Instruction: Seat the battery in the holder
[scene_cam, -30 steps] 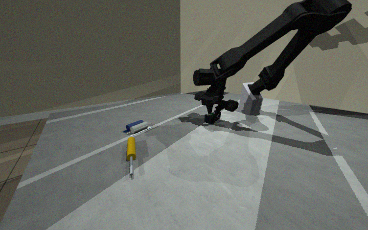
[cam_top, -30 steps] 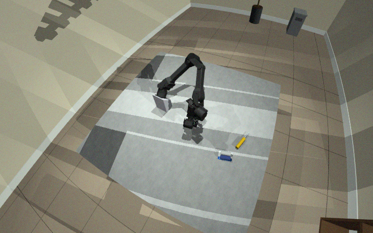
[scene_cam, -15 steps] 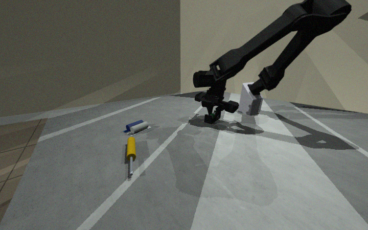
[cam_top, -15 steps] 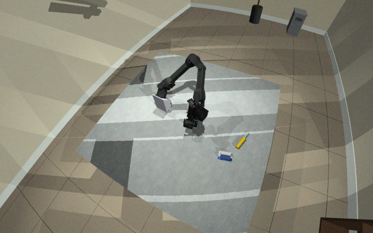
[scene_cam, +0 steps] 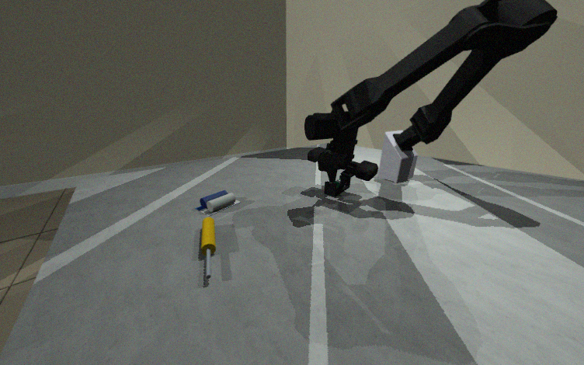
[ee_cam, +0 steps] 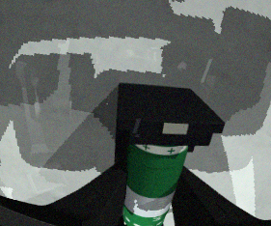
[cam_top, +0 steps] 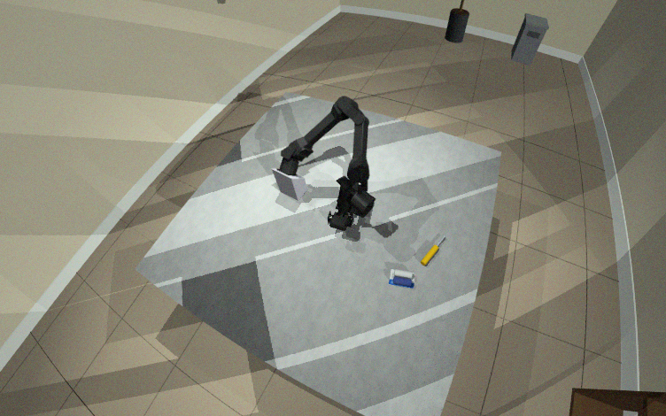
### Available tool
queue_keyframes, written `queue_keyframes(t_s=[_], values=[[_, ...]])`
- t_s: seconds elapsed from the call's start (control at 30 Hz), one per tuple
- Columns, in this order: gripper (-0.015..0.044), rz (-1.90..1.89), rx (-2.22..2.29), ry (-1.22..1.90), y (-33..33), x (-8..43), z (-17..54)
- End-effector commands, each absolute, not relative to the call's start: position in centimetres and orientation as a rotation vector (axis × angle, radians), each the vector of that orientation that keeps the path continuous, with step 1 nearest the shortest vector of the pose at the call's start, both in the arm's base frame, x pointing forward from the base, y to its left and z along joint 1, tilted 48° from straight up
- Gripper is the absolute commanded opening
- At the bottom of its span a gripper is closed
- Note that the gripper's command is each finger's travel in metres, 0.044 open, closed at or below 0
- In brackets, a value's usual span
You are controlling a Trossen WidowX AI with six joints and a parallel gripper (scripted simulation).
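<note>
The green battery (ee_cam: 156, 169) (scene_cam: 338, 183) is between the fingers of my gripper (ee_cam: 150, 169) (scene_cam: 338, 182), which is shut on it. The black holder (ee_cam: 153, 103) (scene_cam: 331, 188) is directly at the fingertips, low over the grey surface. In the wrist view the battery's plus-marked terminal end meets the holder's overhanging lip, and its tip is hidden beneath it. A pale plate shows on the lip. The battery's lower part runs out of the frame. The spring and the flat end are hidden, and I cannot tell whether the battery lies flat.
A yellow-handled screwdriver (cam_top: 429, 255) (scene_cam: 208, 234) lies well away from the gripper. Beside it is a small item with a blue roll (cam_top: 403, 281) (scene_cam: 213, 199) and a white roll (cam_top: 403, 273) (scene_cam: 220, 202). The arm's pale base block (cam_top: 290, 185) (scene_cam: 395, 158) stands behind the gripper.
</note>
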State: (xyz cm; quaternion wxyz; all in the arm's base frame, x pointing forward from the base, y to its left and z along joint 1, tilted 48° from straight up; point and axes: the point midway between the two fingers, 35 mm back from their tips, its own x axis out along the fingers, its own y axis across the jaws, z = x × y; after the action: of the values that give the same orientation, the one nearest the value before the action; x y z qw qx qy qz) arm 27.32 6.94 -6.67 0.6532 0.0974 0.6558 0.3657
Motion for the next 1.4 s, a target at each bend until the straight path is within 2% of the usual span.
queue_keyframes(t_s=[0.0,0.4,0.53,0.97,1.27,1.37], values=[[0.0086,0.829,0.223,1.482,7.0,27.6,-6.5],[0.0086,0.826,0.221,1.48,7.0,27.6,-6.5],[0.0188,0.826,0.221,1.48,7.0,27.6,-6.5],[0.0188,0.827,0.217,1.48,5.9,27.7,-5.5],[0.0425,0.824,0.215,1.481,0.9,28.1,-0.9],[0.044,0.825,0.215,1.481,0.4,28.2,-0.5]])
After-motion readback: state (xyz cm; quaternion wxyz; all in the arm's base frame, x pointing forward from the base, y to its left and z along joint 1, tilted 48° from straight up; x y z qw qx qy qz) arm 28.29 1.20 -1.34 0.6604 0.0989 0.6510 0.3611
